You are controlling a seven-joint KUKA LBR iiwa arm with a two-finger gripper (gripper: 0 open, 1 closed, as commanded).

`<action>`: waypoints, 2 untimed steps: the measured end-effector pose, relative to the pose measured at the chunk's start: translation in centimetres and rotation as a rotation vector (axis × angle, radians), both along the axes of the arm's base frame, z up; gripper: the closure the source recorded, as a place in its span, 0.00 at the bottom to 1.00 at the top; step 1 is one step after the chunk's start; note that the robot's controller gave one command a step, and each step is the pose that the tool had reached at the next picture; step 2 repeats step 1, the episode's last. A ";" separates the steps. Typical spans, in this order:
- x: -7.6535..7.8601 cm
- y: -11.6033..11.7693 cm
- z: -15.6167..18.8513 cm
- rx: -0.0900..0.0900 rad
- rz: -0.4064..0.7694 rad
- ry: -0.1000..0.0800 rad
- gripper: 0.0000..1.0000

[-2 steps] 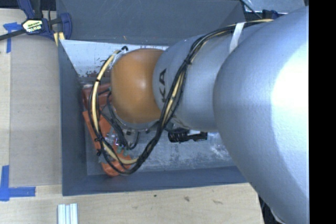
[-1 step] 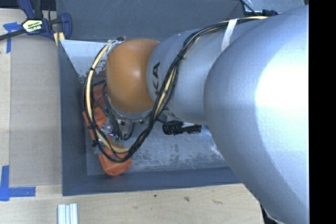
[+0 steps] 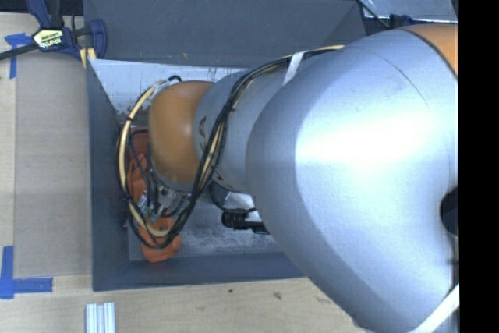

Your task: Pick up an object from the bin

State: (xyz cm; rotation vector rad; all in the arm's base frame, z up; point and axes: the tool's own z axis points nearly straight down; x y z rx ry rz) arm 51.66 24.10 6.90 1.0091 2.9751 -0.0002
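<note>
The hand [image 3: 156,207] is down at the bin's [image 3: 105,168] left end, spread or pressed together I cannot tell, with an orange lump [image 3: 162,248] just beside it toward the front wall and a black piece [image 3: 243,221] farther off under the arm.

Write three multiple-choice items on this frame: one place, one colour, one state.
1. Where is the tool? A) left part of the bin B) on the far rim C) outside it
2. Colour of the wrist cover? A) green B) orange C) white
3. The arm is: A) parked outside B) flat on the board C) reaching down into the bin
Answers: 1 A, it sits low by the left wall; 2 B, the dome above the tool is orange; 3 C, its wrist is inside the bin.
</note>
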 end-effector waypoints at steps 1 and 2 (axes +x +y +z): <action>4.7 -2.4 0.2 0.001 -0.279 0.002 1.00; 4.7 -2.4 0.2 0.001 -0.279 0.002 1.00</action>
